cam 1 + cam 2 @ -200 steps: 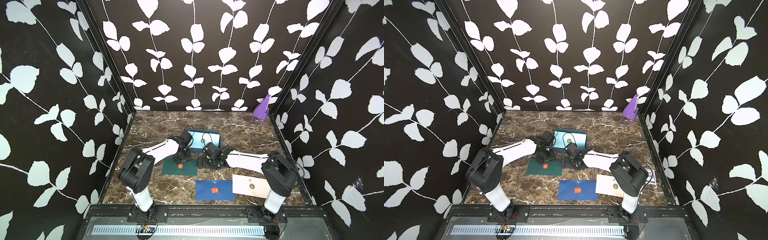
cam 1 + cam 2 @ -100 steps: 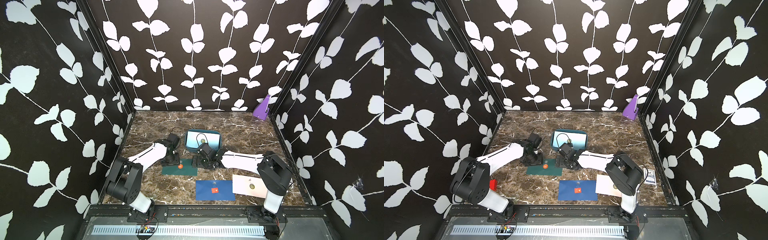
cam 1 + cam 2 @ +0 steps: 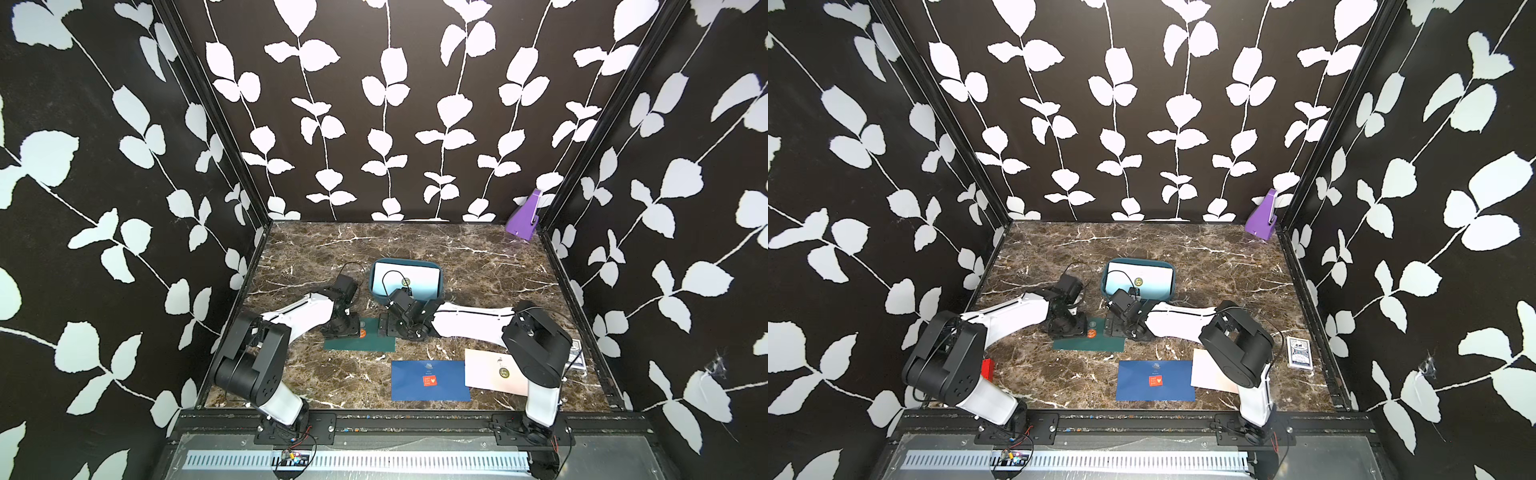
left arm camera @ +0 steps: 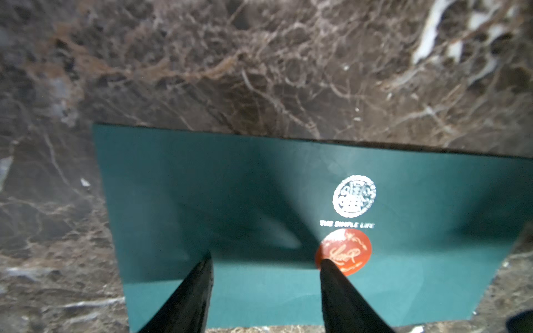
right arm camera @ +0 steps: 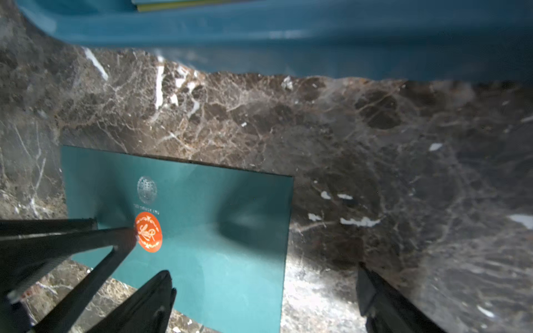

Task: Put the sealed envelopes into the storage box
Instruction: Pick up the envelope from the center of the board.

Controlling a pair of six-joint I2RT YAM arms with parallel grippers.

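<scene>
Both end effectors are seen low over one dark green envelope in both top views: the left end effector at its left part, the right end effector at its right end. That envelope is laid flat on the surface, just near of the storage box, where a pale envelope is already stacked on top. Two more are left out nearer the front: a navy envelope and, just beside it on the right, a pale pink envelope.

On to the left wrist view: the jaws are held partly apart with nothing clamped between them. Both fingertips are set onto the green paper, one right at the orange seal. A pinning press is judged likely, since a flat sheet gives no edge to pinch from above.

Over to the right wrist view: the jaws are spread wide and empty. One finger is placed over the envelope and the other over bare stone, so the sheet's right short edge is straddled. Contact with the paper cannot be told. That edge is probably meant to be caught and lifted while the sheet is kept from skating, with the box wall waiting just beyond.
</scene>
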